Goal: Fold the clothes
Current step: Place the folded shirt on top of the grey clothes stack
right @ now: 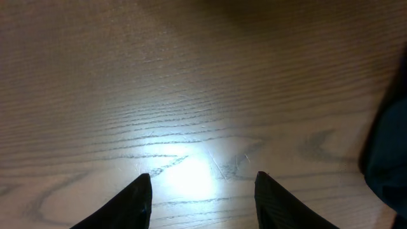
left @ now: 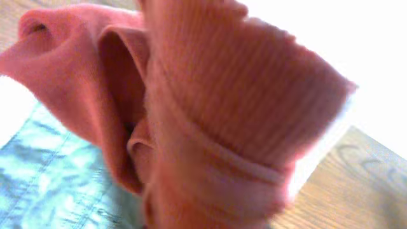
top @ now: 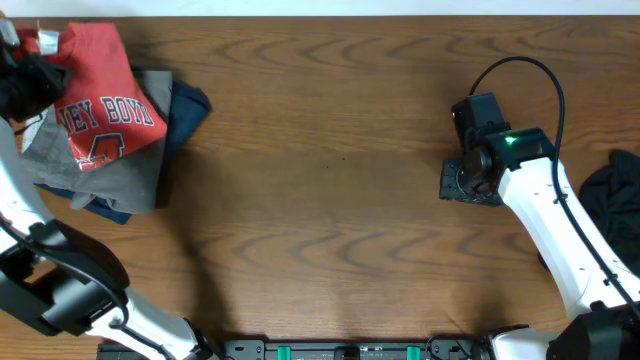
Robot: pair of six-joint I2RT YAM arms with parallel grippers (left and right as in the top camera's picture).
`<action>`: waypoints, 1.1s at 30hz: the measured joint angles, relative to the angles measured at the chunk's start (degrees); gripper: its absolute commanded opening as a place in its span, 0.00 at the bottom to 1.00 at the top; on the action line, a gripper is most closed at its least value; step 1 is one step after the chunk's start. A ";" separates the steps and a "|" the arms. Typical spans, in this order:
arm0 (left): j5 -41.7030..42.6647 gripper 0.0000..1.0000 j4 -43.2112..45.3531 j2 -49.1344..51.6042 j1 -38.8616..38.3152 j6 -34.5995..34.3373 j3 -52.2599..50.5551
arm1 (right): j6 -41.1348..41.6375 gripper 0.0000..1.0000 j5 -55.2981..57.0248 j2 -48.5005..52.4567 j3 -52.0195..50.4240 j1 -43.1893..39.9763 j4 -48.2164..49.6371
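Observation:
The coral-red T-shirt (top: 105, 95) with white lettering lies bunched on a pile of clothes at the table's far left. My left gripper (top: 30, 85) is at its collar end and is opening. In the left wrist view the red ribbed fabric (left: 222, 95) fills the frame and hides the jaws. My right gripper (top: 462, 182) is at the right of the table, open and empty, with both fingertips (right: 202, 184) well above bare wood.
A grey garment (top: 130, 175) lies under the red shirt and also shows in the left wrist view (left: 44, 178). A navy garment (top: 190, 105) lies beneath it. A dark garment (top: 615, 195) sits at the right edge, also visible in the right wrist view (right: 385, 159).

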 measured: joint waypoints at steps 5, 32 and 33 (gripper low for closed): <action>-0.76 0.98 0.15 1.73 1.49 -1.09 0.00 | 0.00 0.51 0.00 0.00 0.00 0.00 0.00; -14.93 0.98 -6.78 1.75 -17.33 -11.04 0.00 | 2.67 0.99 -10.08 0.00 0.13 -0.96 18.10; -15.63 0.98 -7.93 1.75 -20.63 -10.29 0.00 | 2.69 0.99 -10.75 0.00 0.17 -0.96 19.17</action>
